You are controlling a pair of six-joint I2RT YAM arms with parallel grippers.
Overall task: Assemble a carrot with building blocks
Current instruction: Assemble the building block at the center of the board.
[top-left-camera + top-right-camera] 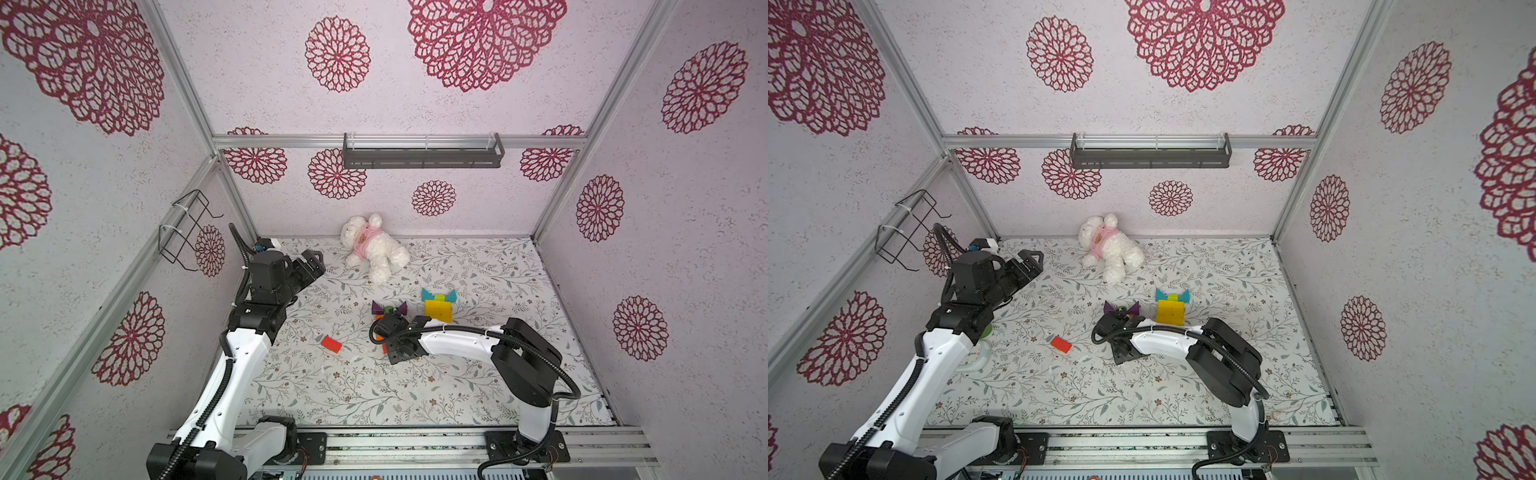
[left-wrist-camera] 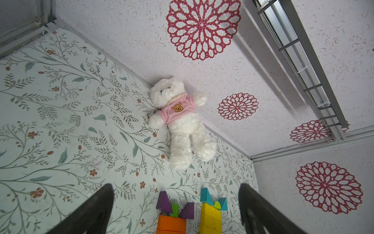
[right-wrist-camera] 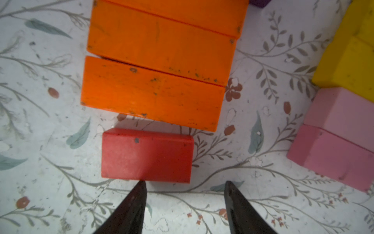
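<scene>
At the middle of the bench (image 1: pixel 457 395), the right gripper (image 3: pixel 184 184), empty jaws apart, points at a red rectangular painted block (image 3: pixel 146 155) beside orange bars (image 3: pixel 153 93); the left gripper (image 2: pixel 176 185) gapes empty.

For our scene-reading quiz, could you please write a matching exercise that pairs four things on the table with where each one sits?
Things: 1 plush bear; 2 purple triangles; 3 teal triangles; 4 lone red block.
Places: A at the yellow bars' far end; B apart from the other blocks; C by the back wall; D at the orange bars' far end.
Pairs: 1-C; 2-D; 3-A; 4-B.
</scene>
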